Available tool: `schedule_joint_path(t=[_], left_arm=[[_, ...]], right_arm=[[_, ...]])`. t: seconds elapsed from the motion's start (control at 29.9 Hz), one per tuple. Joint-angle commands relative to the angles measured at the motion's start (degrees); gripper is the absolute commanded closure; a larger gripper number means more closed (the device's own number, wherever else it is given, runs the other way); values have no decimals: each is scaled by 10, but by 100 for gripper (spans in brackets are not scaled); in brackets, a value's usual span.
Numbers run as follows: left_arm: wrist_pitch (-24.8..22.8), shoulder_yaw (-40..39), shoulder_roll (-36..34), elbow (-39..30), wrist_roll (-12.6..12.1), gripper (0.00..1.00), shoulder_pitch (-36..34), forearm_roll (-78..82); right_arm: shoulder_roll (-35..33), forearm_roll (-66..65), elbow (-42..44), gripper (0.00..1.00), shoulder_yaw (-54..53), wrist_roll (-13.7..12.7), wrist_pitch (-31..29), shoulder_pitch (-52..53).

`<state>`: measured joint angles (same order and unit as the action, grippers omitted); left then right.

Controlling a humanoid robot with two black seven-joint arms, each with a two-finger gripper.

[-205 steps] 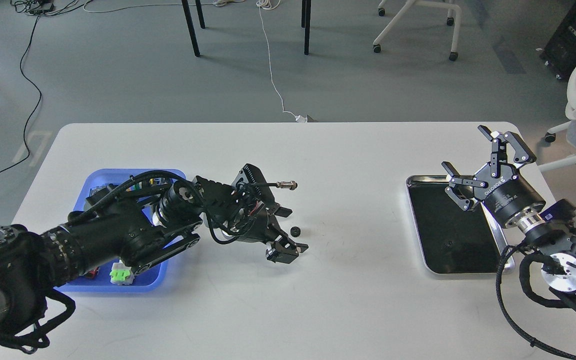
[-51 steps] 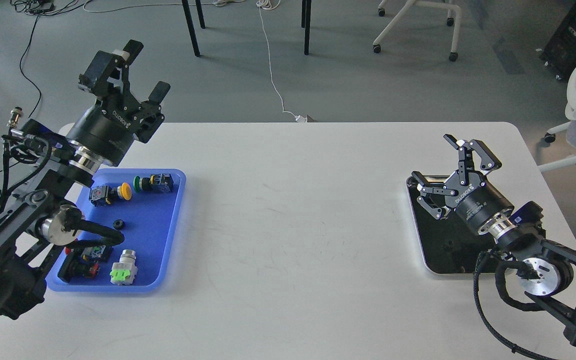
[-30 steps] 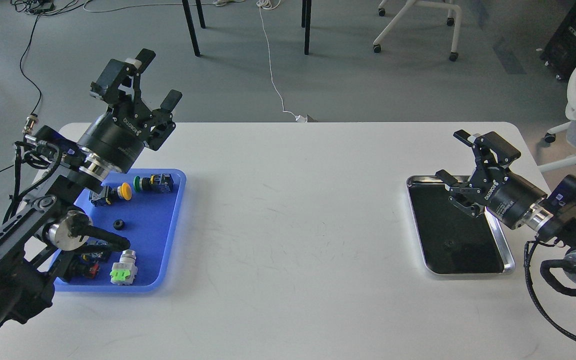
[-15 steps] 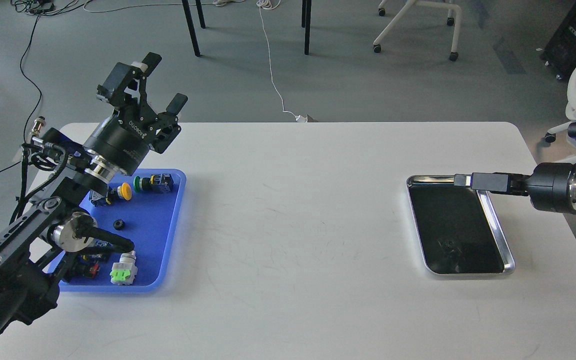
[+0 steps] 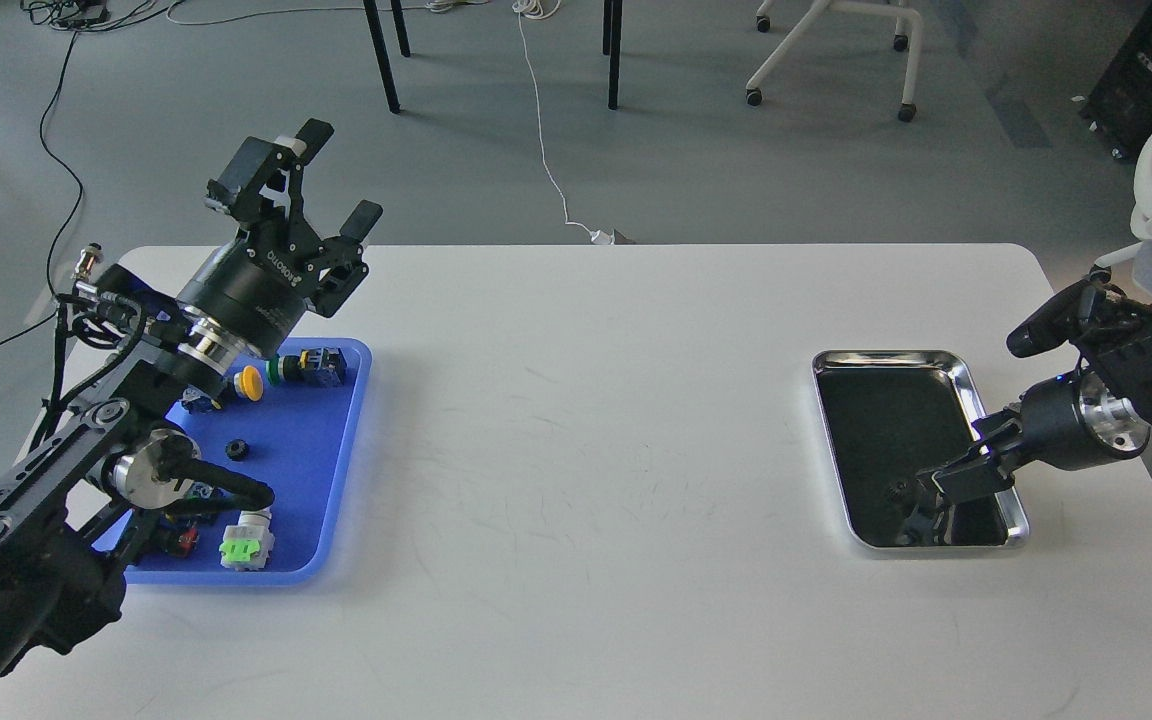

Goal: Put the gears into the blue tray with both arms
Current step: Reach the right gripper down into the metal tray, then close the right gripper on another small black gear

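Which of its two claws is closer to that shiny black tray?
The right. The right gripper reaches down into the black tray at its near end, while the left gripper is raised far across the table, beyond the blue tray.

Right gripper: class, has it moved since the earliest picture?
Yes. The right gripper has dropped from the black tray's far right corner to its near end.

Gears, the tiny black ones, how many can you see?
2: one gear lies in the blue tray, another in the black tray beside the right gripper. Others may hide behind the left arm.
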<state>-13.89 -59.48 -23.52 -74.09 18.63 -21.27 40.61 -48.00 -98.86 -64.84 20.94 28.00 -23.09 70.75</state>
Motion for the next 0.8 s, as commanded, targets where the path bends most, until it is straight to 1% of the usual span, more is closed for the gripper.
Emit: schedule_joint_path(t=[0.0,0.2,0.37,0.53,0.67,0.7,0.77], left_arm=[[1,0,3,0,0,2,0,0],[1,-1,1,-1,0,2,1,-1],[2,-2,1,-1,0,2,3,0],[1,-2,0,-1,0,2,3,-1],[1,-2,-4,-2,0,2,4,-1],[1,-3,-5,-2,0,2,4,-1],[0,-3,-6,-2,0,2,4,-1]], right_arm=[[26,0,8,1,23,0,1,6],[74,1,51,1,30,0,1,9],[88,0,54,3,63,0,1,14],[105,0,56,12,96,0,2,26],[116,1,67,30,100,0,3,28],[117,1,67,33,100,0,3,28],[118,1,67,36,100,0,3,29]])
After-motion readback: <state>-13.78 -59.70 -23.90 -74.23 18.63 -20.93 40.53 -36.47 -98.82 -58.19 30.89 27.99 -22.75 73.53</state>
